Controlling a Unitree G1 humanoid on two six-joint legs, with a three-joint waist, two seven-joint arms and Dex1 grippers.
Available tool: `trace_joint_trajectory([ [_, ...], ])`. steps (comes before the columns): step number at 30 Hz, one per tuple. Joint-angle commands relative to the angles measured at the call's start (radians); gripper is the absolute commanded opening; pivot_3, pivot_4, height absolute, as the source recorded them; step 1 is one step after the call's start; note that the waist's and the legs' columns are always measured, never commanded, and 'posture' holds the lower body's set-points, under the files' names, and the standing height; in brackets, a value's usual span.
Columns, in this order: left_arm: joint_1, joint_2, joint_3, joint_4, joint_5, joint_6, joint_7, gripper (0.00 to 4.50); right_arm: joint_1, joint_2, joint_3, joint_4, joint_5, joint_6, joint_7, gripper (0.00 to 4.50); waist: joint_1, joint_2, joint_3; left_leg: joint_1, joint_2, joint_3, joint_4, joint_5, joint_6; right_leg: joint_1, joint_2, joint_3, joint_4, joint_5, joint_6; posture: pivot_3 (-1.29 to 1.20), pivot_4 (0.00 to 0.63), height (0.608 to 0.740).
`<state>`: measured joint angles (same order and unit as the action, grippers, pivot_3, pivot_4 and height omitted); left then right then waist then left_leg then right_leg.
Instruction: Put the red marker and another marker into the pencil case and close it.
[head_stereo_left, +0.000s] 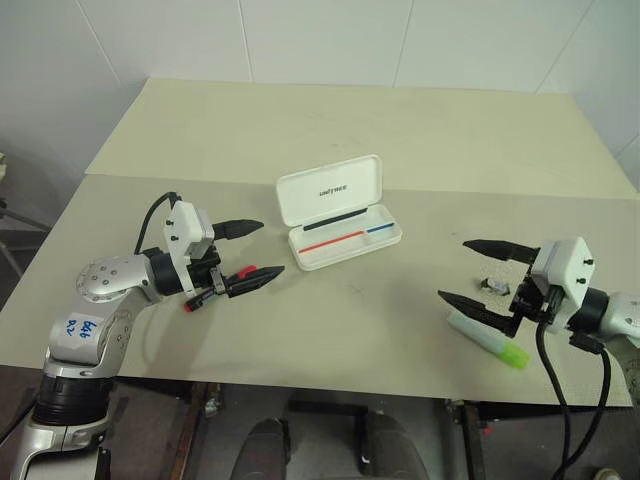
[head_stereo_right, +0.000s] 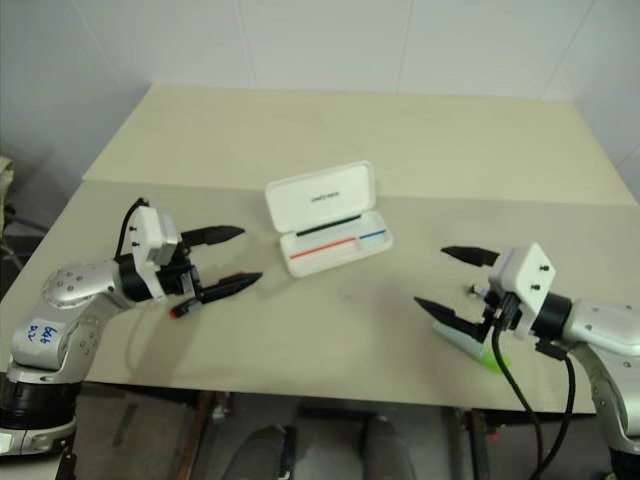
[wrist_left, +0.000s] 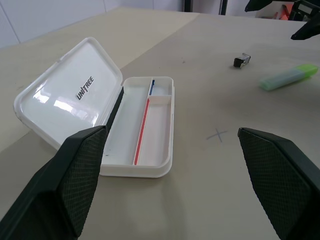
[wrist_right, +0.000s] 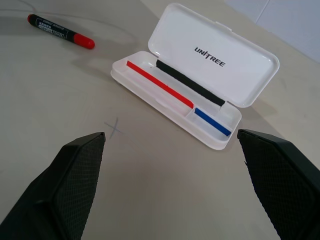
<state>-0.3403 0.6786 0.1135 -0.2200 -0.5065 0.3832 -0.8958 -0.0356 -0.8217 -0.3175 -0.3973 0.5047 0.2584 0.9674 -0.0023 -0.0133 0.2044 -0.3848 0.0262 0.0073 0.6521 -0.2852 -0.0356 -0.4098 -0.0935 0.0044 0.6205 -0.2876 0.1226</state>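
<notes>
Both arms reach in level over the beige table (head_stereo_left: 400, 130), angled toward each other. The left pincer (head_stereo_left: 248, 253) gapes wide and empty above the black, red-capped marker (wrist_right: 60, 31); the right pincer (head_stereo_left: 478, 272) gapes empty over the mint-green highlighter (wrist_left: 289, 78). Between them the glossy white pencil case (head_stereo_left: 340, 225) lies open.

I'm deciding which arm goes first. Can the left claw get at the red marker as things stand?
Probably yes. The red marker lies flat on the table just below the open left claw, with nothing on or against it. The pencil case sits off to the side, out of the way.
</notes>
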Motion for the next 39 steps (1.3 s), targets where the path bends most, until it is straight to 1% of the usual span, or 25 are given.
trace_joint_trajectory([
  [1,-0.007,0.01,0.019,-0.022,0.002,-0.006,0.005,4.47,-0.042,0.01,0.016,-0.009,-0.001,-0.016,-0.016,4.5,0.0,0.0,0.0,0.0,0.0,0.0,0.0,0.0,0.0,0.0,0.0,0.0,0.0,0.0,0.0,0.0,0.15,0.74],
  [6,-0.021,-0.012,-0.005,0.017,0.034,-0.041,0.012,4.47,-0.041,0.033,0.051,-0.014,-0.022,-0.026,-0.024,4.5,0.001,0.0,0.0,0.0,0.0,0.0,-0.001,0.0,0.0,0.0,0.0,0.0,0.0,0.0,0.0,0.0,0.15,0.74],
  [10,-0.023,-0.031,-0.016,0.031,0.048,-0.047,0.021,4.47,-0.074,0.046,0.078,-0.024,-0.03,-0.012,-0.046,4.5,0.001,0.0,0.0,-0.001,0.0,0.0,0.0,0.0,0.0,0.0,0.0,0.0,0.0,0.0,0.0,0.0,0.15,0.74],
  [16,-0.035,-0.069,-0.084,0.025,0.098,-0.029,0.058,4.47,-0.134,0.059,0.106,-0.009,-0.034,-0.021,-0.051,4.5,0.001,0.0,0.0,0.0,0.0,0.0,0.001,0.0,0.0,0.0,0.0,0.0,0.0,0.001,0.001,0.0,0.15,0.74],
  [17,-0.034,-0.069,-0.087,0.033,0.107,-0.035,0.059,4.07,-0.136,0.065,0.115,-0.015,-0.037,-0.02,-0.058,4.5,0.001,0.0,0.0,0.0,0.0,0.0,0.001,0.0,0.0,0.0,0.0,0.0,0.0,0.001,0.001,0.0,0.15,0.74],
  [19,-0.031,-0.077,-0.091,0.06,0.151,-0.072,0.09,3.53,-0.131,0.075,0.126,-0.025,-0.042,-0.022,-0.065,4.5,0.0,0.0,0.0,0.0,0.0,0.0,0.001,0.0,0.0,0.0,0.001,0.0,0.0,0.001,0.001,0.0,0.15,0.74],
  [22,-0.048,-0.08,-0.104,0.092,0.17,-0.067,0.094,2.56,-0.139,0.082,0.132,-0.059,-0.031,-0.001,-0.078,4.5,0.001,0.0,0.0,0.0,0.0,0.0,0.001,0.0,0.0,0.0,0.001,0.0,0.001,0.001,0.001,0.0,0.15,0.74],
  [29,-0.114,-0.132,-0.163,0.19,0.241,-0.078,0.114,2.56,-0.135,0.102,0.143,-0.096,-0.033,0.005,-0.119,4.5,0.004,0.0,0.0,-0.001,0.0,0.0,0.003,0.0,0.0,0.0,0.001,0.0,0.001,0.001,0.001,0.0,0.15,0.74],
  [39,-0.184,-0.179,-0.212,0.265,0.281,-0.08,0.092,2.56,-0.147,0.138,0.183,-0.131,-0.049,0.005,-0.178,4.5,0.002,0.0,0.0,-0.001,0.0,0.0,0.003,0.0,0.0,0.0,0.001,0.0,0.002,0.001,0.001,0.0,0.15,0.74],
])
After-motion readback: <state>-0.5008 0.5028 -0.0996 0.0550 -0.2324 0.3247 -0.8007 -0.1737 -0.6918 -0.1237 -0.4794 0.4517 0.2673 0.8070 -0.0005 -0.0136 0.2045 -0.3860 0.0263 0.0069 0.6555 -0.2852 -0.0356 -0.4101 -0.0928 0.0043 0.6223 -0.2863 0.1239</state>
